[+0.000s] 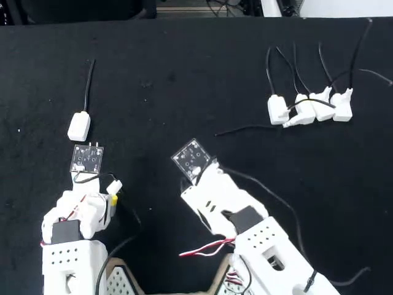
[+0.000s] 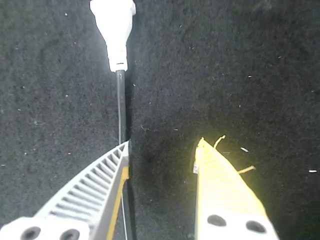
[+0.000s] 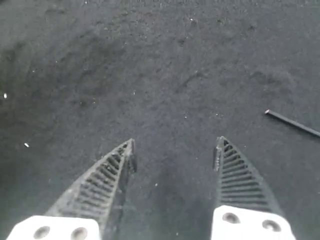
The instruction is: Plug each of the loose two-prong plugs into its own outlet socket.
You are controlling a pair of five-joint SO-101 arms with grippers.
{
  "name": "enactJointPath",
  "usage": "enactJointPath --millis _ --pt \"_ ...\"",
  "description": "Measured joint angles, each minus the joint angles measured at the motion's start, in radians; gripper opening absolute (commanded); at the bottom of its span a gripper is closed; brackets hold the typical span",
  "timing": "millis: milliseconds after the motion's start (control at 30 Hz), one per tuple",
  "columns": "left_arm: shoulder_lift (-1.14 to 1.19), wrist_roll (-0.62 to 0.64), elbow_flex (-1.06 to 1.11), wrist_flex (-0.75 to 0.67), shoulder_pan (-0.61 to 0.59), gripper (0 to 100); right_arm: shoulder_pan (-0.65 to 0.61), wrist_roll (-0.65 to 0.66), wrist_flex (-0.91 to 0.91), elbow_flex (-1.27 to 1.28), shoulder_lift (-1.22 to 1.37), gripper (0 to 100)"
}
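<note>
On the black table (image 1: 184, 74) a lone white plug (image 1: 78, 126) lay at the left, just beyond the left gripper (image 2: 164, 141), whose jaws stood apart (the plug's cord (image 2: 120, 105) ran past one fingertip). The right gripper (image 3: 175, 140) hung near the middle, jaws likewise apart. A cluster of white plugs (image 1: 307, 107) lay far right

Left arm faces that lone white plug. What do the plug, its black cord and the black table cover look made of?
White plug: smooth moulded plastic, slightly glossy, with soft highlights. Black cord: thin, probably rubber or vinyl sheathing, dull sheen. Black table cover: likely felt or similar cloth, matte, fuzzy, speckled with pale lint.
</note>
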Motion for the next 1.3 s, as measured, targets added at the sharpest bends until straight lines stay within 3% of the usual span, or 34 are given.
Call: enactJointPath --millis 467,900,1100,1300 --pt "0.000 0.000 -0.015 0.000 0.000 22 0.000 0.000 -0.023 0.034 0.000 23.7" --pt "0.002 -0.132 -0.457 0.000 -0.341 22 0.000 0.000 -0.084 0.058 0.000 23.7" --pt "0.017 -0.132 -0.526 0.000 -0.354 22 0.000 0.000 -0.084 0.058 0.000 23.7" --pt "0.235 -0.132 -0.568 -0.043 -0.353 22 0.000 0.000 -0.084 0.058 0.000 23.7"
